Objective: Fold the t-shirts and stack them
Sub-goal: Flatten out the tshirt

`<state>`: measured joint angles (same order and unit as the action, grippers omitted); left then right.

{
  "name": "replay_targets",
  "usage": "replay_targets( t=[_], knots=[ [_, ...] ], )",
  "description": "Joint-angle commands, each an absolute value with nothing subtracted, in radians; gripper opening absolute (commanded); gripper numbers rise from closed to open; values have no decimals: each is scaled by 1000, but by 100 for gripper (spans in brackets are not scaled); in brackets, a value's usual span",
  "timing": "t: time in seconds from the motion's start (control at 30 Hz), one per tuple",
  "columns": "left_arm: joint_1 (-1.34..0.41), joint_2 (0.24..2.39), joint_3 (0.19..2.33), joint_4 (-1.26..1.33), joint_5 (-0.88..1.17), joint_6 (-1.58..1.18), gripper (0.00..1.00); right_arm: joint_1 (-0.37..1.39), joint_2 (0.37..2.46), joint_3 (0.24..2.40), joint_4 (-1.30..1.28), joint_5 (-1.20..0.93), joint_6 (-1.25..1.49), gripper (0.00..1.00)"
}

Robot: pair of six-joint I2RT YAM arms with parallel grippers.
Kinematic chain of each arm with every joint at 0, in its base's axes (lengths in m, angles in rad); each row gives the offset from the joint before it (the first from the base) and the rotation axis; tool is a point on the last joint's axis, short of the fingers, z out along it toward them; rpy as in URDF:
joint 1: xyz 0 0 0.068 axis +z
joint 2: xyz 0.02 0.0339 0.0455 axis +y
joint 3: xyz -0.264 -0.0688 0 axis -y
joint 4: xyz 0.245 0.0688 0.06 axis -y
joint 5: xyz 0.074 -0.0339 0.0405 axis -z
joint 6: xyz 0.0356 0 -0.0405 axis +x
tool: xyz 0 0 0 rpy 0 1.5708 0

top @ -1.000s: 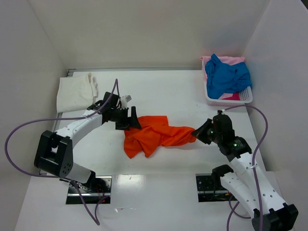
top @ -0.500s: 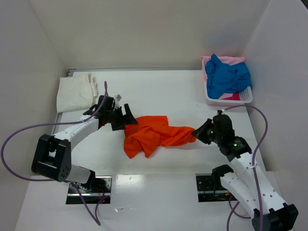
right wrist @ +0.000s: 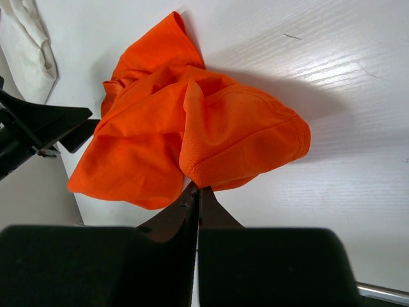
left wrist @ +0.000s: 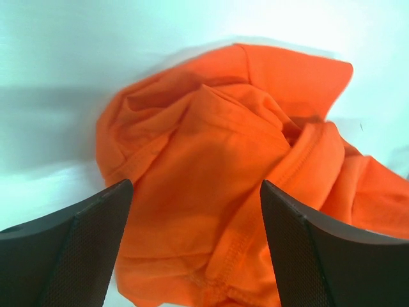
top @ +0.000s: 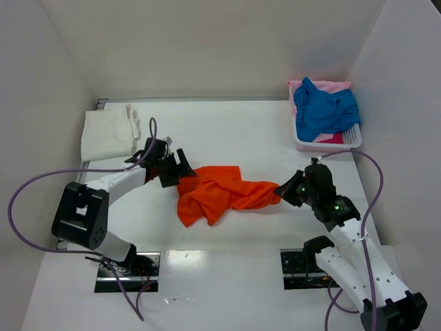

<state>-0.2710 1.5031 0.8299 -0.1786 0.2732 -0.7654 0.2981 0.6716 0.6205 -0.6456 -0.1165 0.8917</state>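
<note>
My left jaws have slid back a little and sit low at the left edge of the crumpled bright orange cloth t-shirt point(top: 217, 193), mid-worktop point(top: 241, 134) — spread wide, gripping nothing. Right jaws stay clamped on its right end — spreading it flat looks next

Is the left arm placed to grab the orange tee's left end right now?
Probably yes. The left gripper is open and right at the left end of the orange tee, with nothing between them. The right gripper is shut on its other end.
</note>
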Motion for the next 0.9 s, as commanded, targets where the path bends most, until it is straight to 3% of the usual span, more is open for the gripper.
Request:
replay_targets(
  t=[0.0, 0.3, 0.57, 0.67, 0.87],
  knots=[
    [-270, 1520, 813, -140, 216, -782, 87, 291, 672, 654, -635, -110, 877, 0],
    [-270, 1604, 831, -130, 196, -782, 80, 291, 681, 657, -626, -110, 877, 0],
    [-270, 1614, 831, -120, 187, -782, 32, 291, 681, 657, -626, -110, 877, 0],
    [-270, 1601, 842, -131, 187, -773, 4, 291, 681, 657, -626, -110, 877, 0],
    [-270, 1506, 886, -199, 146, -752, 0, 291, 681, 657, -617, -110, 887, 0]
  ],
)
